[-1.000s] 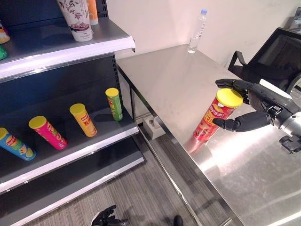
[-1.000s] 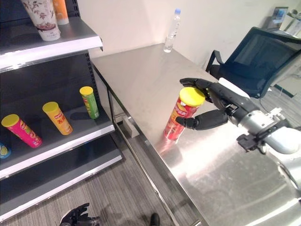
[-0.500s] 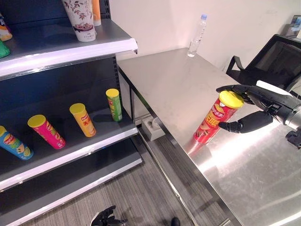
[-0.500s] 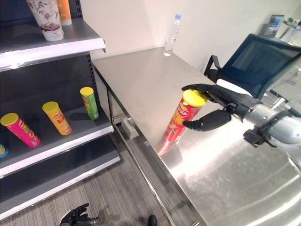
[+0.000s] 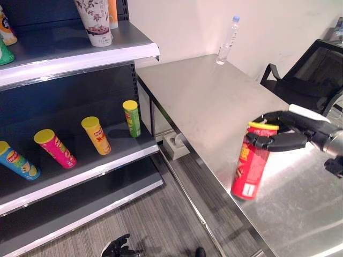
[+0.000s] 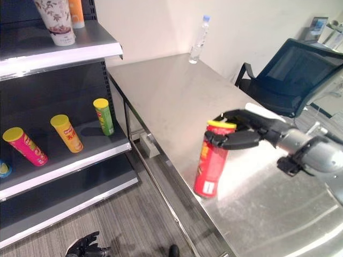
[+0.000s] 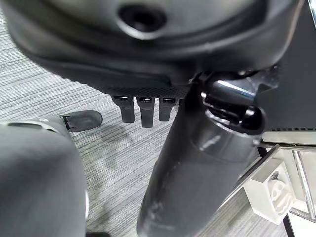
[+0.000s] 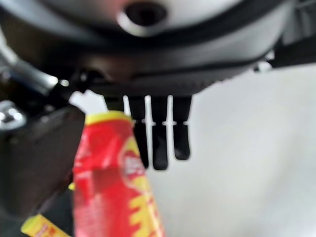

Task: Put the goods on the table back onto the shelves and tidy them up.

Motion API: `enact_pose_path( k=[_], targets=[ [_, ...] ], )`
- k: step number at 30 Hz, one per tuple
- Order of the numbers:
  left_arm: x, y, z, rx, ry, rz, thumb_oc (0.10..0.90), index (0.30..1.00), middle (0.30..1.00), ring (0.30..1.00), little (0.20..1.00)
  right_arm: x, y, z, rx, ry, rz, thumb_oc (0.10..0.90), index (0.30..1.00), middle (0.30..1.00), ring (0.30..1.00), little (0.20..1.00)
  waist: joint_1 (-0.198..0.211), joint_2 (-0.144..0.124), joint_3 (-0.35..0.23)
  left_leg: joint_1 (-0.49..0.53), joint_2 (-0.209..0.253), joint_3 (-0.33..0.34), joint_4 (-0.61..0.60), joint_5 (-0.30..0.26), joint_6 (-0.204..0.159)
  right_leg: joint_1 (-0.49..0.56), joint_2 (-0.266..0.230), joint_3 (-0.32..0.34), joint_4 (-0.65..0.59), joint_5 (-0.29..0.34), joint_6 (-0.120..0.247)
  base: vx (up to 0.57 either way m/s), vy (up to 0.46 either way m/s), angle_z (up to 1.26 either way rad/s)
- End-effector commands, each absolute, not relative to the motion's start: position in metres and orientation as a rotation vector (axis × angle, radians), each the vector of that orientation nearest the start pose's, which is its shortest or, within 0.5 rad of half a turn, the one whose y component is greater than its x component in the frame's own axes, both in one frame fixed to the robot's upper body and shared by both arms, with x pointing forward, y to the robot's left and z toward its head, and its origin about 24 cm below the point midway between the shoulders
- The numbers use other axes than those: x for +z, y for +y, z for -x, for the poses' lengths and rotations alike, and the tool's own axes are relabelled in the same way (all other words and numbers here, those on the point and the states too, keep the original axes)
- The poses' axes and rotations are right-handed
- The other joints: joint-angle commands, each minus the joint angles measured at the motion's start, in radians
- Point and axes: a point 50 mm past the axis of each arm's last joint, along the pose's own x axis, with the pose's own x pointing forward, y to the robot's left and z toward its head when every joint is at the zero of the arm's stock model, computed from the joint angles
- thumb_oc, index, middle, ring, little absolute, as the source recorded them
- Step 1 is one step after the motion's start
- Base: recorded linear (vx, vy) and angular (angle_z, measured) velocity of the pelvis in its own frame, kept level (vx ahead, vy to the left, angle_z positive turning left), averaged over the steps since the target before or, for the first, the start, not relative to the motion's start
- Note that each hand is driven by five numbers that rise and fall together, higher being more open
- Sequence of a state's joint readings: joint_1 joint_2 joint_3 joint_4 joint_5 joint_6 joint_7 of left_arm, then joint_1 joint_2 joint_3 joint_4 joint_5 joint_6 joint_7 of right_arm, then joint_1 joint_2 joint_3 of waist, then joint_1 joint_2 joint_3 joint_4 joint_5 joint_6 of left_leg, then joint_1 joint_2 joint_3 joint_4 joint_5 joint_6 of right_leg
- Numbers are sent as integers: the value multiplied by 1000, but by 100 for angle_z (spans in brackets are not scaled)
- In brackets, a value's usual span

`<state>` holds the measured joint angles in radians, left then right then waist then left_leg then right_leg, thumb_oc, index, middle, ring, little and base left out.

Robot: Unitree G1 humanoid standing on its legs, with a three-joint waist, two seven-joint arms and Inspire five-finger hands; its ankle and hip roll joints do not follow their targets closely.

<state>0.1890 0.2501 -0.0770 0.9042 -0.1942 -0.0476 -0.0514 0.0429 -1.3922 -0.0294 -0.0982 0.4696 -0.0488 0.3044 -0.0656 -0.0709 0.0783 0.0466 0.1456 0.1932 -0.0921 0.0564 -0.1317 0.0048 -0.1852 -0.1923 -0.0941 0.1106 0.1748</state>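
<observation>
The right robot hand [image 5: 286, 136] gripped the red chip can [image 5: 251, 163] just under its yellow lid, thumb across the near side and fingers curled round the far side, the silver-grey forearm reaching in level from the right above the tabletop [image 5: 214, 101]. The can stood nearly upright at the tabletop's near edge; whether its base touched the steel or hung just clear of it could not be told. The left robot hand [image 5: 119, 247] hung idle low over the grey floor, its fingers relaxed. Judged from the scene, the task was at an early stage: the can had been grasped but had yet to reach the shelves [image 5: 80, 59], where green [image 5: 131, 118], yellow [image 5: 96, 135], pink [image 5: 53, 149] and blue [image 5: 17, 164] cans stood upright in a row on the middle shelf. A water bottle [image 5: 226, 39] stood at the tabletop's far end.
</observation>
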Motion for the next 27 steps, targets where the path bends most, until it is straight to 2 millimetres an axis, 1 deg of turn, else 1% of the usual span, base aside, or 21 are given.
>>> enact_pose_path(
  k=[1, 4, 5, 6, 7, 8, 10, 12, 13, 14, 15, 16, 17, 18, 19, 21, 22, 23, 24, 26, 27],
  targets=[
    [-132, 254, -112, 149, 916, -116, 800, 900, 900, 900, 900, 247, -292, -251, 281, -226, 891, 400, 300, 300, 300, 300, 34, -46, -12, 8, 19, -33, 5, -70, -22, 43, -19, 18, 7, -96, 55, -18, -39, 0],
    [-132, 255, -111, 160, 912, -111, 800, 900, 900, 900, 900, 253, -289, -252, 254, -291, 856, 400, 300, 300, 300, 300, 39, -44, -14, 10, 21, -35, 5, -70, -22, 47, -17, 17, 7, -99, 53, -13, -30, 0],
    [-131, 256, -111, 169, 908, -109, 800, 900, 900, 900, 900, 259, -284, -252, 239, -384, 785, 400, 300, 300, 300, 300, 44, -41, -15, 12, 22, -39, 5, -70, -22, 51, -13, 17, 7, -103, 50, -13, -32, 1],
    [-131, 256, -111, 170, 908, -109, 800, 900, 900, 900, 900, 259, -284, -252, 239, -384, 785, 400, 300, 300, 300, 300, 44, -41, -15, 13, 22, -40, 5, -70, -22, 51, -13, 16, 7, -104, 50, -26, -77, 4],
    [-131, 257, -110, 191, 904, -96, 800, 900, 900, 900, 900, 266, -279, -253, 210, -481, 716, 400, 300, 300, 300, 300, 54, -37, -15, 15, 27, -45, 5, -70, -21, 56, -6, 17, 7, -111, 46, -16, -70, 5],
    [-131, 257, -109, 202, 903, -85, 800, 900, 900, 900, 900, 269, -276, -253, 201, -531, 673, 400, 300, 300, 300, 300, 61, -35, -17, 16, 30, -46, 5, -69, -22, 58, -2, 15, 7, -115, 43, -22, -98, 7],
    [-131, 258, -108, 216, 902, -74, 800, 900, 900, 900, 900, 272, -273, -254, 188, -570, 648, 400, 300, 300, 300, 300, 66, -33, -18, 19, 33, -48, 5, -67, -23, 61, 3, 14, 7, -120, 40, -15, -60, 4],
    [-133, 260, -103, 252, 913, -54, 800, 900, 900, 900, 900, 284, -265, -254, 174, -694, 553, 400, 300, 300, 300, 300, 84, -26, -19, 18, 45, -58, 5, -58, -28, 69, 19, 6, 7, -137, 29, -38, -101, 4],
    [-133, 260, -103, 253, 913, -53, 800, 900, 900, 900, 900, 285, -265, -254, 175, -694, 553, 400, 300, 300, 300, 300, 82, -26, -18, 18, 46, -59, 5, -58, -28, 70, 19, 4, 7, -137, 29, -60, -151, 8],
    [-133, 263, -101, 277, 918, -45, 800, 900, 900, 900, 900, 293, -261, -253, 161, -760, 518, 400, 300, 300, 300, 300, 95, -21, -16, 11, 57, -75, 5, -46, -34, 75, 34, 2, 7, -152, 18, -40, -90, 30],
    [-133, 263, -101, 278, 918, -45, 800, 900, 900, 900, 900, 293, -261, -253, 162, -761, 517, 400, 300, 300, 300, 300, 93, -21, -15, 11, 58, -77, 5, -46, -34, 76, 35, 0, 7, -152, 18, -81, -163, 40],
    [-133, 264, -99, 298, 915, -28, 800, 900, 900, 900, 900, 300, -255, -251, 165, -826, 496, 400, 300, 300, 300, 300, 108, -17, -7, 4, 69, -99, 5, -35, -40, 88, 51, -4, 7, -169, 8, -87, -106, 43],
    [-132, 265, -101, 307, 907, -26, 800, 900, 900, 900, 900, 307, -252, -248, 159, -868, 509, 400, 300, 300, 300, 300, 115, -15, -2, -10, 70, -110, 5, -19, -44, 86, 58, -9, 7, -173, 2, -88, -106, 21],
    [-132, 265, -102, 307, 906, -26, 800, 900, 900, 900, 900, 307, -252, -248, 158, -869, 510, 400, 300, 300, 300, 300, 112, -15, -2, -12, 71, -114, 5, -19, -44, 87, 59, -12, 7, -173, 1, -122, -79, 19],
    [-131, 266, -105, 315, 896, -23, 800, 900, 900, 900, 900, 314, -244, -243, 150, -935, 551, 400, 300, 300, 300, 300, 126, -14, 10, -37, 68, -139, 15, -3, -51, 93, 68, -27, 7, -181, -8, -107, -70, 36],
    [-129, 266, -109, 327, 880, -20, 800, 900, 900, 900, 900, 324, -235, -234, 134, -1023, 629, 400, 300, 300, 300, 300, 131, -17, 19, -65, 66, -149, 38, 3, -60, 102, 71, -58, 7, -185, -12, -120, -43, 65],
    [-129, 266, -109, 327, 879, -19, 800, 900, 900, 900, 900, 324, -235, -234, 134, -1024, 630, 400, 300, 300, 300, 300, 129, -16, 20, -68, 65, -152, 43, 1, -60, 102, 71, -61, 7, -185, -12, -101, 13, 73],
    [-128, 267, -112, 336, 868, -13, 800, 900, 900, 900, 900, 325, -230, -233, 134, -1041, 660, 400, 300, 300, 300, 300, 127, -21, 26, -82, 72, -142, 67, -3, -63, 104, 67, -76, 7, -181, -14, -121, 89, 73],
    [-128, 268, -113, 342, 860, -8, 800, 900, 900, 900, 900, 328, -222, -229, 143, -1080, 709, 400, 300, 300, 300, 300, 124, -28, 34, -76, 93, -129, 114, -30, -63, 100, 54, -93, 13, -167, -14, -161, 160, 45],
    [-126, 270, -117, 347, 847, -24, 800, 900, 900, 900, 900, 331, -215, -225, 152, -1124, 750, 400, 300, 300, 300, 300, 122, -36, 44, -61, 111, -162, 163, -64, -69, 87, 27, -91, 24, -151, -8, -151, 216, 17],
    [-124, 271, -120, 346, 835, -38, 800, 900, 900, 900, 900, 331, -211, -224, 153, -1139, 777, 400, 300, 300, 300, 300, 118, -37, 45, -55, 118, -201, 188, -72, -73, 77, 15, -85, 28, -143, 0, -140, 231, 6]
  ],
)
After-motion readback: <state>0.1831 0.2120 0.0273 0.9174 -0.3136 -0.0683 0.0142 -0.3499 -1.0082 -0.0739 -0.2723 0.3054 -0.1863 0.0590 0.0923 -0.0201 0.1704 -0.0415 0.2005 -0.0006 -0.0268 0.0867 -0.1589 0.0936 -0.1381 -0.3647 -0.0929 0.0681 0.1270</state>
